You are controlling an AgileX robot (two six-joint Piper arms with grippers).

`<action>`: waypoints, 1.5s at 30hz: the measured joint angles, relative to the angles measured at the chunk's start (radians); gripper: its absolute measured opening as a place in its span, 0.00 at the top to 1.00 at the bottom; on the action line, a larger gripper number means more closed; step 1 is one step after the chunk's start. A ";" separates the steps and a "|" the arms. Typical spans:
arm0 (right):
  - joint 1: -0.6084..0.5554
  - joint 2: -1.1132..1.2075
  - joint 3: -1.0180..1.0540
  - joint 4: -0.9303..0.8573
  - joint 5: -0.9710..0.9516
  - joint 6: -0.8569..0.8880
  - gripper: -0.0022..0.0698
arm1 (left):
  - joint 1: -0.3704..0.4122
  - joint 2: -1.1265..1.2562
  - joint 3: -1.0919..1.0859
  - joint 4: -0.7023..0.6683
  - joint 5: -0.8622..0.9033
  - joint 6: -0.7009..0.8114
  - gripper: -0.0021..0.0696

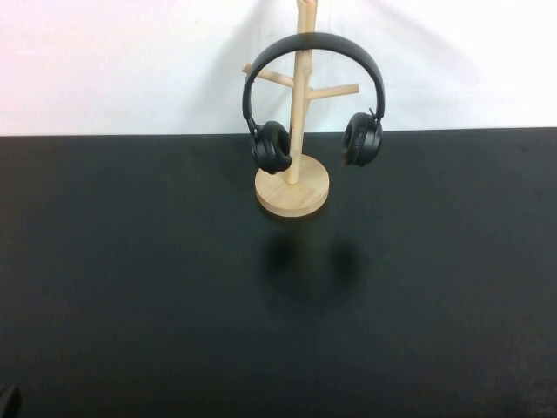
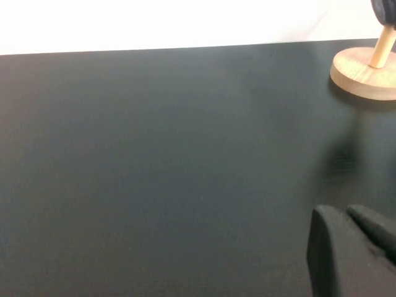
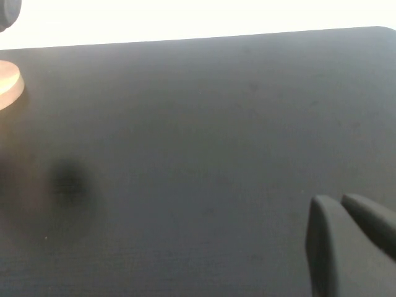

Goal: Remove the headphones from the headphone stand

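Observation:
The black headphones (image 1: pixel 313 42) hang by their headband on the light wooden headphone stand (image 1: pixel 292 193), at the far middle of the black table. One ear cup hangs on each side of the pole. My left gripper (image 2: pixel 337 211) is shut and empty, low over the table near its front left, far from the stand; a bit of it shows in the high view (image 1: pixel 7 402). My right gripper (image 3: pixel 334 199) is shut and empty near the front right and is out of the high view. The stand's base shows in the left wrist view (image 2: pixel 362 74) and the right wrist view (image 3: pixel 9 86).
The black table (image 1: pixel 130 287) runs from the near edge to a white wall (image 1: pixel 104 61) just behind the stand. Nothing else lies on it. The headphones cast a faint shadow in front of the stand's base.

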 joint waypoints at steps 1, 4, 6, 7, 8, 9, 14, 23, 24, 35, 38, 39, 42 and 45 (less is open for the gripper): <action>0.000 0.000 0.000 0.000 0.000 0.000 0.98 | 0.000 0.000 0.000 0.000 -0.002 0.000 0.98; 0.000 0.000 0.000 0.000 0.000 0.000 0.98 | 0.000 0.000 0.002 -0.039 -0.017 0.000 0.98; 0.000 0.000 0.000 0.000 0.000 0.000 0.98 | 0.000 0.000 0.003 -0.135 -0.041 -0.014 0.98; 0.000 0.000 0.000 0.000 0.000 0.000 0.98 | 0.000 0.000 0.003 -0.188 -0.056 -0.027 0.98; 0.000 0.000 0.000 0.000 0.000 0.000 0.98 | 0.000 0.000 0.003 -0.261 -0.080 -0.043 0.98; 0.000 0.000 0.000 0.000 0.000 0.000 0.98 | 0.000 0.000 0.003 -0.336 -0.108 -0.057 0.98; 0.000 0.000 0.000 0.000 0.000 0.000 0.98 | 0.000 0.000 0.003 -0.560 -0.262 -0.081 0.98; 0.000 0.000 0.000 0.000 0.000 0.000 0.98 | 0.000 0.035 -0.123 -0.559 -0.136 -0.046 0.98; 0.000 0.000 0.000 0.000 0.000 0.000 0.98 | 0.000 0.071 -0.176 -0.525 -0.081 -0.042 0.98; 0.000 0.000 0.000 0.000 0.000 0.000 0.98 | 0.000 0.705 -0.648 -0.106 0.286 0.121 0.98; 0.000 0.000 0.000 0.000 0.000 0.000 0.98 | 0.000 0.856 -0.722 -0.108 0.210 0.212 0.98; 0.000 0.000 0.000 0.000 0.000 0.000 0.98 | 0.000 0.916 -0.747 -0.113 0.179 0.237 0.98; 0.000 0.000 0.000 0.000 0.000 0.000 0.98 | -0.045 1.039 -0.818 -0.121 0.098 0.294 0.98; 0.000 0.000 0.000 0.000 0.000 0.000 0.98 | -0.134 1.139 -0.880 -0.108 0.014 0.316 0.98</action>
